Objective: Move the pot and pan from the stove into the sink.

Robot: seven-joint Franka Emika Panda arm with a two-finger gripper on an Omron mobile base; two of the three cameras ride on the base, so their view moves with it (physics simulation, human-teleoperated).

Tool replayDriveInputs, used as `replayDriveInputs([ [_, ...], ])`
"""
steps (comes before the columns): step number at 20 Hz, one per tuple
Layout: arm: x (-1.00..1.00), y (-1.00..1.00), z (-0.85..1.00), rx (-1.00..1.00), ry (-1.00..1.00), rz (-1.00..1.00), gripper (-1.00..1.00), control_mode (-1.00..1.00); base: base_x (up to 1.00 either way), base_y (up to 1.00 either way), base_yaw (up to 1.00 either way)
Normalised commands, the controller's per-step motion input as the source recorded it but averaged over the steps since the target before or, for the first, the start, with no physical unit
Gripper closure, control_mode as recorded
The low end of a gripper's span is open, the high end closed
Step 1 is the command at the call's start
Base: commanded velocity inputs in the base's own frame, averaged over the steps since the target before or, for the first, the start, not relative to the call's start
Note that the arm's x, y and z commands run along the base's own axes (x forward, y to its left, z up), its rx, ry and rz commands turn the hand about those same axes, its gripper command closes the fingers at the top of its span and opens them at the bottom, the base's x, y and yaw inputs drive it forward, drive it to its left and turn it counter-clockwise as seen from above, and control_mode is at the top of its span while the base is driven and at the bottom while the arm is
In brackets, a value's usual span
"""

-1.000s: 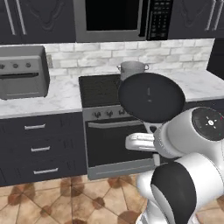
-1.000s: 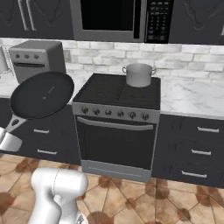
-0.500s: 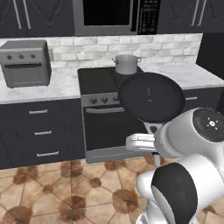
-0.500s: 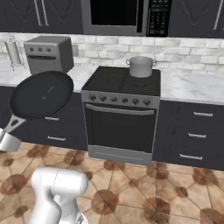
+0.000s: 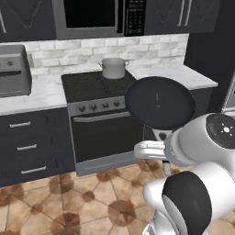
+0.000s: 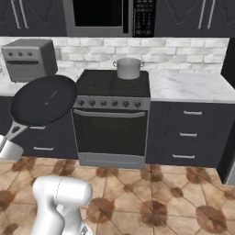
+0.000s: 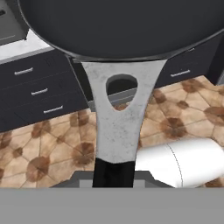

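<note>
My gripper [image 7: 113, 174] is shut on the dark end of the black frying pan's silvery handle [image 7: 116, 118]. I hold the pan [image 5: 159, 102] in the air, tilted up, in front of the range and off the stove; its dark round face [image 6: 43, 100] hangs at the left of the right base view. The silver pot [image 5: 114, 68] stands upright on the back right of the black stove [image 5: 92, 85], well beyond my gripper. From the right side the pot [image 6: 128, 68] and stove [image 6: 110, 83] show the same way. The sink is out of view.
A grey toaster oven [image 6: 28, 59] sits on the marble counter left of the stove. A microwave [image 5: 98, 18] hangs above the stove. Marble counter [image 6: 193, 87] over dark drawers runs to the right. Brown tiled floor [image 6: 151, 193] lies open before the range.
The whole picture has shifted: the base has backed away from the range, which now looks smaller and farther off. The pan stays held in the same place before the arm.
</note>
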Motion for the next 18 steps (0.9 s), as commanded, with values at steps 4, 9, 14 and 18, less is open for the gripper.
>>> replayDriveInputs([
  [4, 0.0, 0.0, 0.0, 0.0, 0.0, 0.0, 1.0, 1.0, 0.0, -0.07, -0.39],
  [9, 0.0, 0.0, 0.0, 0.0, 0.0, 0.0, 1.0, 1.0, 0.0, -0.05, -0.38],
  [14, 0.0, 0.0, 0.0, 0.0, 0.0, 0.0, 1.0, 1.0, 0.0, -0.07, -0.36],
  [18, 0.0, 0.0, 0.0, 0.0, 0.0, 0.0, 1.0, 1.0, 0.0, -0.14, -0.32],
])
